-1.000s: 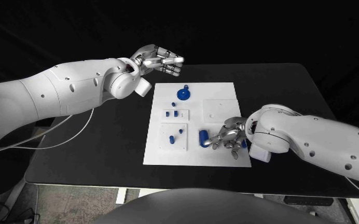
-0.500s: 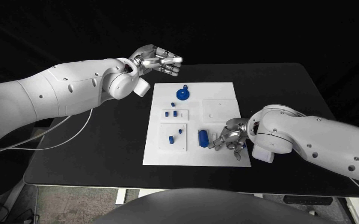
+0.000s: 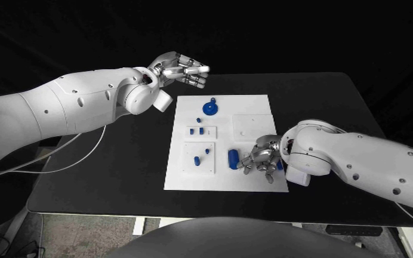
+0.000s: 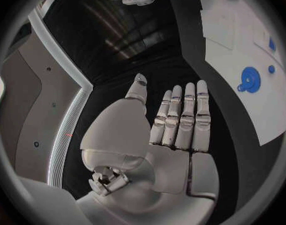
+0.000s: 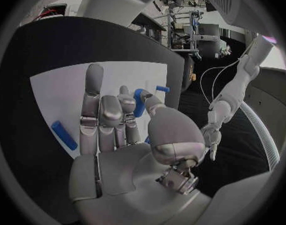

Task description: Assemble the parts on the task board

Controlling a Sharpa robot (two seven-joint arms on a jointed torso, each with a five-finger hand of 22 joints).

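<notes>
Your silver left hand (image 3: 182, 70) hovers flat, fingers straight; silver right hand (image 3: 262, 159) hovers beside a blue part (image 5: 139, 102).

The right hand (image 3: 262, 161) covers the near right corner of the white board (image 3: 258, 104), hiding whatever lies beneath its fingers. A round blue piece (image 5: 138, 102) shows between thumb and curled fingers in the right wrist view, largely hidden; it is not pinched. The small blue pieces (image 3: 202, 131) on the board's left panels can be made out. The left wrist view cuts the board off at its rim.
</notes>
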